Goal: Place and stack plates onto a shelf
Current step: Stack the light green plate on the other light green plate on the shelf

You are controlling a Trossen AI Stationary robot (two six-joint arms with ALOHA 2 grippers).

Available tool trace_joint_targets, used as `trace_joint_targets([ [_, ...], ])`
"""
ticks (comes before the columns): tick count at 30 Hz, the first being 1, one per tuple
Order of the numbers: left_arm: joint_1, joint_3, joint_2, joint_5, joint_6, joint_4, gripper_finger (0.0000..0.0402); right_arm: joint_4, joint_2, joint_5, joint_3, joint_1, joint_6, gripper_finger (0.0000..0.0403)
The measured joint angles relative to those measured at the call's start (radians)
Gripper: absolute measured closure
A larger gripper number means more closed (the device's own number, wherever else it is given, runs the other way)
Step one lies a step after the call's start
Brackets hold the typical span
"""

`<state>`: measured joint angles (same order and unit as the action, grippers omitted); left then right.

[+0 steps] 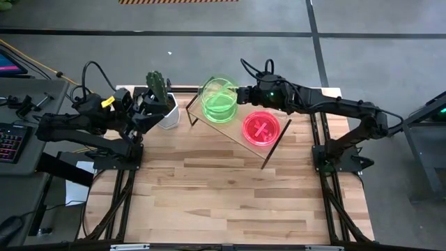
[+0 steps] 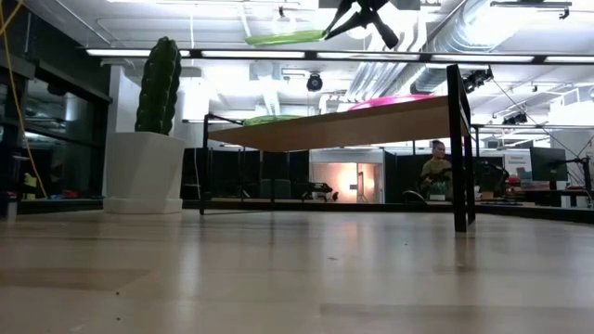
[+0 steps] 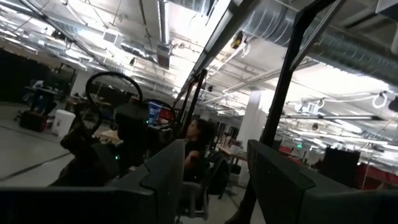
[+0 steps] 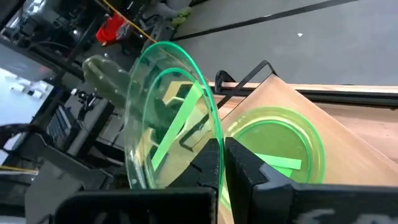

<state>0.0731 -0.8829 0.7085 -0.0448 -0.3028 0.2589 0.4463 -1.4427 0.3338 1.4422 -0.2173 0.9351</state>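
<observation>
Plates: one green plate (image 4: 168, 118) hangs above the shelf (image 1: 240, 136), its rim pinched by the right gripper (image 4: 222, 163) fingers, over another green plate (image 4: 273, 152). Off-centre release could slide it off. Left gripper (image 3: 211, 180), fingers spread, waits beside the cactus pot (image 1: 166, 111).

In the low view the shelf (image 2: 334, 125) hides all but the rims of its plates (image 2: 394, 98).

My overhead feed is evenly lit, with soft shadows on the pale butcher-block wooden counter (image 1: 230, 188). The low feed is dim below bright ceiling strip lights (image 2: 278, 54). My left wrist feed is dark and blurred against ceiling glare.
</observation>
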Motion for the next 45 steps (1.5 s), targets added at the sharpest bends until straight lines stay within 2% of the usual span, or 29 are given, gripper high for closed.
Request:
trace_joint_targets([
  [8,0.0,0.0,0.0,0.0,0.004,-0.019,0.0236,0.034,-0.024,0.026,0.0,-0.006,0.053,0.0403],
  [20,0.0,0.0,0.0,0.0,-0.01,-0.057,0.0236,0.067,-0.197,0.04,-0.001,-0.036,0.121,0.0403],
  [26,0.0,0.0,0.0,-0.004,-0.033,-0.057,0.0236,0.085,-0.201,0.047,-0.001,-0.07,0.091,0.0403],
  [38,0.0,0.0,0.0,-0.005,-0.035,-0.056,0.0236,0.099,-0.2,-0.072,-0.001,-0.074,0.046,0.0403],
  [45,0.0,0.0,0.0,-0.021,-0.035,-0.056,0.0236,0.128,-0.199,-0.064,-0.001,-0.077,0.03,0.0403],
])
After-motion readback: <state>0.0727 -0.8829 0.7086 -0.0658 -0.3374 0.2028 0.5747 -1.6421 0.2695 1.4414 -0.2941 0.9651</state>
